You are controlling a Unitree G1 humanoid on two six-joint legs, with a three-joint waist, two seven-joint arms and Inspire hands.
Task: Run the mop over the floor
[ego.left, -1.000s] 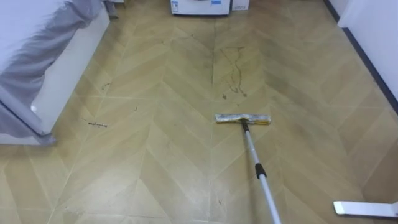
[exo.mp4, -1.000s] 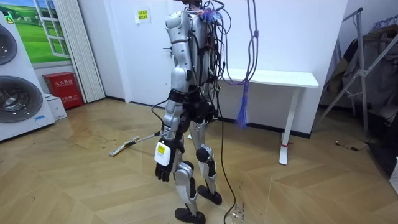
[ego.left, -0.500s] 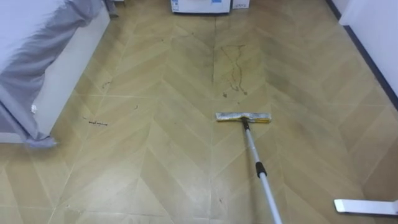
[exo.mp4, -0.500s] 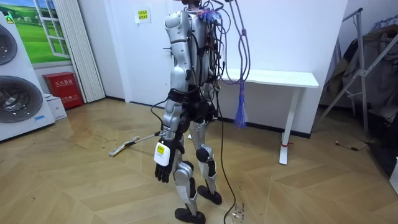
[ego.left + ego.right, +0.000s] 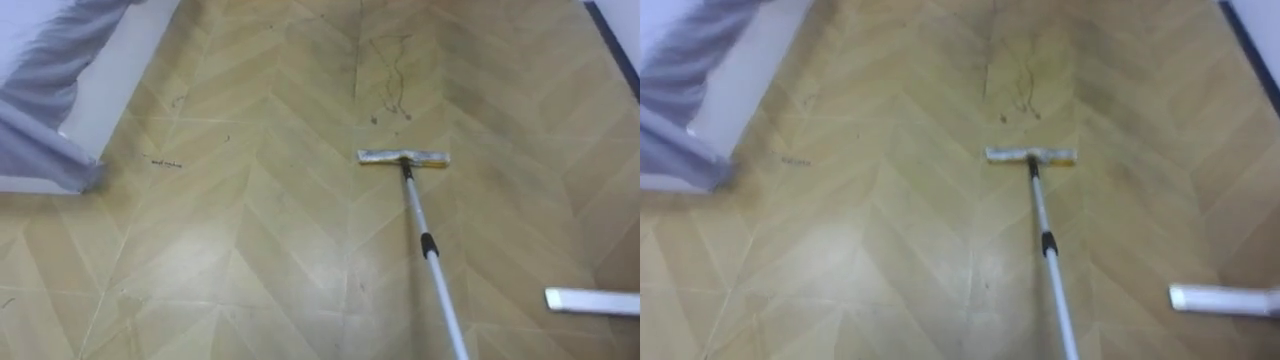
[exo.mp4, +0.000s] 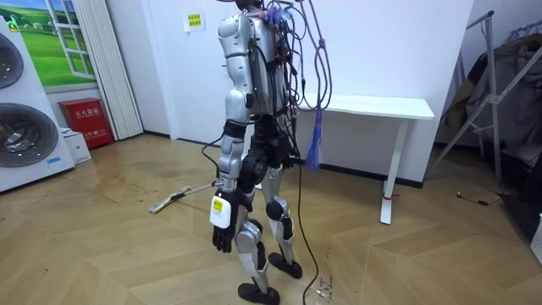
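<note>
One hand, the left hand (image 6: 222, 233), hangs by the robot's thigh, fingers slack and holding nothing. The right hand grips the mop (image 5: 418, 215), and its pole (image 5: 432, 262) runs off the lower edge. The pole's long axis points away from the robot, straight at the scribbled mark (image 5: 388, 75) on the floor (image 5: 220, 250). The mop head (image 5: 404, 157) lies flat and crosswise, just short of that mark. A skewed push could likely slide past the mark, or lift one end of the head so it skims.
</note>
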